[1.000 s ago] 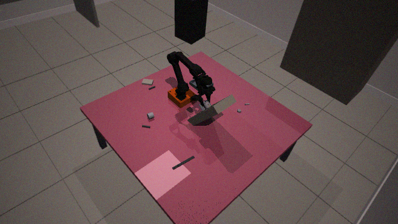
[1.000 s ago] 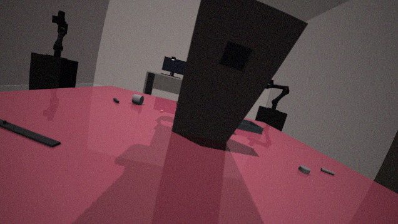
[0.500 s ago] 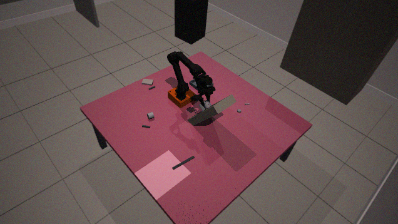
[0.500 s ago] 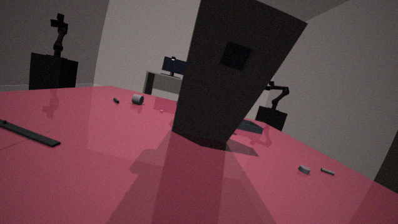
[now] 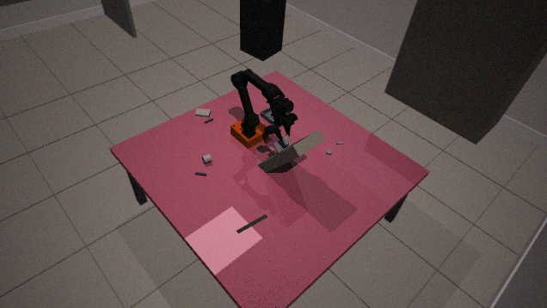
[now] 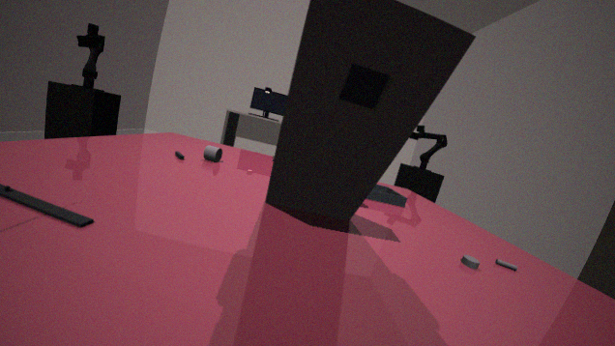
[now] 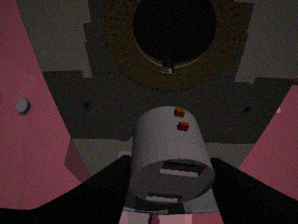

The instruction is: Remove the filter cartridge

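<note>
Gripping the filter cartridge by its sides, the gripper stands about half open, its fingers closed as far as the round body allows. The cartridge is already out of the service panel: its slotted end faces the wrist camera, and the round opening beyond it is dark and unfilled. A pale grey ledge shows just below the cartridge; whether the two touch, I cannot tell. The likely destination is the blue-grey tray, to the right of the orange base and on the far side of the panel in the top view. The main risk now seems to be a smooth, curved body rolling or tilting between the fingers if the hold is off its middle. A sideways swing begun too close could knock the cartridge on the panel or ledge and twist it loose. Over the tray, a release from too high could let it bounce or roll against a wall, and fingers opened narrowly might drag it when they lift.
</note>
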Controlling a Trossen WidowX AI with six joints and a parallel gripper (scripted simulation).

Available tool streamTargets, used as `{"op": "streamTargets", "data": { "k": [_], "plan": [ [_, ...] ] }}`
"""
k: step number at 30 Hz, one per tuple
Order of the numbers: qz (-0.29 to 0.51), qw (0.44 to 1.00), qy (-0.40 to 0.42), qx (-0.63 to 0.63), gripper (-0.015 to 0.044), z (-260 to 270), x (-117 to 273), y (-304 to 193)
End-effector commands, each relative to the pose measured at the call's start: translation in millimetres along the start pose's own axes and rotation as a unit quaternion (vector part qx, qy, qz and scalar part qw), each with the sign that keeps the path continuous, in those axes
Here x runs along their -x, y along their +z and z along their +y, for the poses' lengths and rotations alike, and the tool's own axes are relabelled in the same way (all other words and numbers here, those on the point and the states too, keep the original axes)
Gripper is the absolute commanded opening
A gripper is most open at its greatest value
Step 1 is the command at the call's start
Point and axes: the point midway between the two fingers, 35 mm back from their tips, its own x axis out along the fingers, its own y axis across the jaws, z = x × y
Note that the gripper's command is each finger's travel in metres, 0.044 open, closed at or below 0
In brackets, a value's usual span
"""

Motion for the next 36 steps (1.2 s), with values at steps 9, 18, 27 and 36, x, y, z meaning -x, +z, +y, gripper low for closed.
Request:
{"op": "streamTargets", "data": {
  "k": [9,18,27,36],
  "plan": [
    [-0.006,1.000,-0.001,-0.001,0.0000,-0.4,64.7,3.8],
    [-0.001,1.000,0.000,-0.003,0.0000,10.4,68.8,4.3],
    [0.004,1.000,0.001,-0.004,0.0000,33.6,63.2,6.0],
    [0.003,1.000,0.001,-0.005,0.0000,58.8,59.6,5.8]
  ]
}}
